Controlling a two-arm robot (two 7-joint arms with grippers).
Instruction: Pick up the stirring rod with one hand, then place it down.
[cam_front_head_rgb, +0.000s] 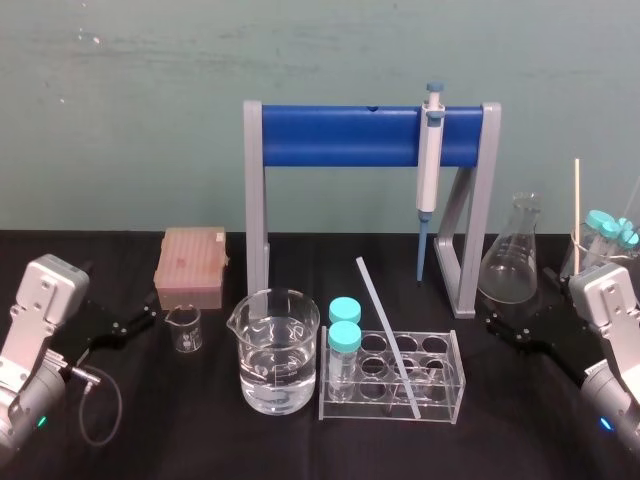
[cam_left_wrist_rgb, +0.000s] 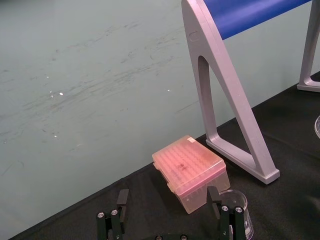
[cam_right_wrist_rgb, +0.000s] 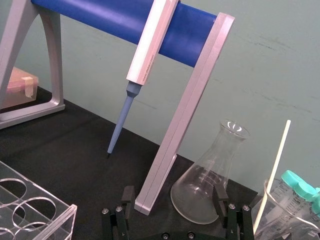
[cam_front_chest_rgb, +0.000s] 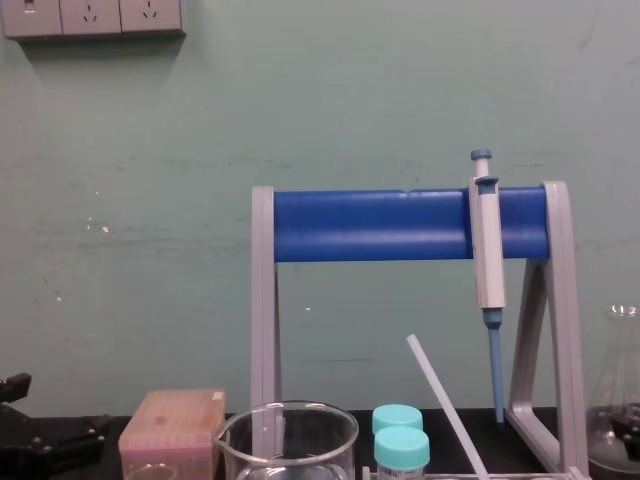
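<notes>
The chest view cut off the rod at its lower end. From the head view it leaned across the rack, top tilted back-left, and its foot at the front right was hard to make out through clear plastic. The right claw, spread and empty, was just right of the rack, apart from the rod. The left claw, also spread, was well left of it.

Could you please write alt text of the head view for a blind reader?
The translucent stirring rod leans tilted in a clear tube rack at centre, beside a beaker of clear liquid. The left hand, open, sits far left; the right hand, open, sits at right near a conical flask; neither touches the rod.
</notes>
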